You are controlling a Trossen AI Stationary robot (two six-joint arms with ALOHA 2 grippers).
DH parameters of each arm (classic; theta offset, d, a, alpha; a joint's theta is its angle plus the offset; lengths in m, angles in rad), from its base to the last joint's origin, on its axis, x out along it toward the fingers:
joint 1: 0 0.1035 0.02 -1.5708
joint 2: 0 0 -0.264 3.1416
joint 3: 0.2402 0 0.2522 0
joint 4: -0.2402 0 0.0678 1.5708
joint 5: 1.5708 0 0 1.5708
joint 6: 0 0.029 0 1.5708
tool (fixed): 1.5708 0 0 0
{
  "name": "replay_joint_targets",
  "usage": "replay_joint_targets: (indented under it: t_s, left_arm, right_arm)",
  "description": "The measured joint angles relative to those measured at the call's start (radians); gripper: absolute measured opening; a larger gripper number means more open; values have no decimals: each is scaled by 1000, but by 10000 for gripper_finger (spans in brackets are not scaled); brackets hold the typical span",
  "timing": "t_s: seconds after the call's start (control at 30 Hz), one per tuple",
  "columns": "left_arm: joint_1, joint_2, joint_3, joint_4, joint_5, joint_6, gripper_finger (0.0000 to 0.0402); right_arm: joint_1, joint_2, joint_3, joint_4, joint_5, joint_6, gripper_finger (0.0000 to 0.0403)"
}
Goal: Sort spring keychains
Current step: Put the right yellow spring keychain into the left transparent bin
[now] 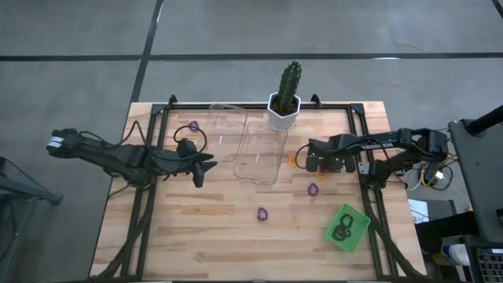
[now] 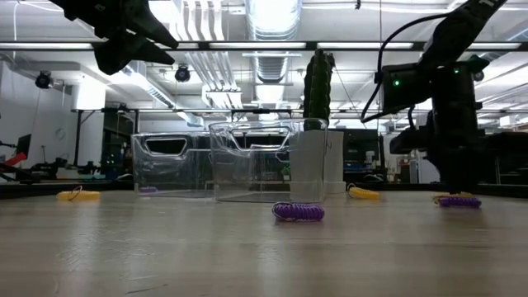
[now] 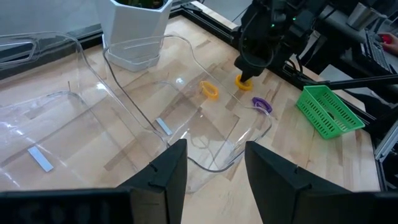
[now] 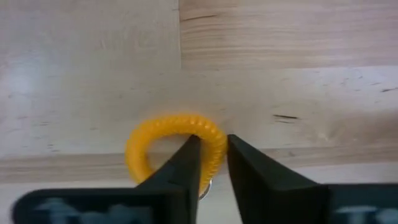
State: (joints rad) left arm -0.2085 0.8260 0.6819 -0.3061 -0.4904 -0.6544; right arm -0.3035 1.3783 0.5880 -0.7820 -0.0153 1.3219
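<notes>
Right gripper (image 4: pixel 208 162) nipping one orange ring (image 4: pixel 175 149) on the table (image 1: pixel 196 236), beside the clear bins (image 1: pixel 259 149)
Its jaws have all but shut across the ring's near arc, the loop lying flat beyond them; left gripper (image 3: pixel 211 174) hangs part-open, empty, farther off. Visible rings: two or three orange, three purple, black ones in the green basket (image 1: pixel 347 228)

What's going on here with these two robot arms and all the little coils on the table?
The robot is sorting spring keychains. The right gripper is down on the table beside the clear bins, its fingers closing around an orange keychain that is not yet lifted. The left gripper hangs above the table on the other side of the bins, holding nothing. Purple keychains lie loose on the wood, and a green basket near the right front corner already holds black ones.
</notes>
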Motion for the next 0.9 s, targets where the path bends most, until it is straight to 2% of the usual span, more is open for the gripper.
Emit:
replay_joint_targets:
  t_s: [0.17, 0.53, 0.77, 0.9]
  left_arm:
    - [0, 0, 0, 0, 0, 0, 154]
    - [0, 0, 0, 0, 0, -2, 154]
    - [0, 0, 0, 1, -1, -3, 154]
    - [0, 0, 0, 11, -1, -3, 154]
  right_arm:
    - [0, -42, -4, -1, 24, -24, 17]
    - [4, -268, 44, 23, 15, -45, 17]
    - [72, -399, 110, 275, 29, -89, 17]
    - [145, -377, 184, 371, 143, -116, 17]
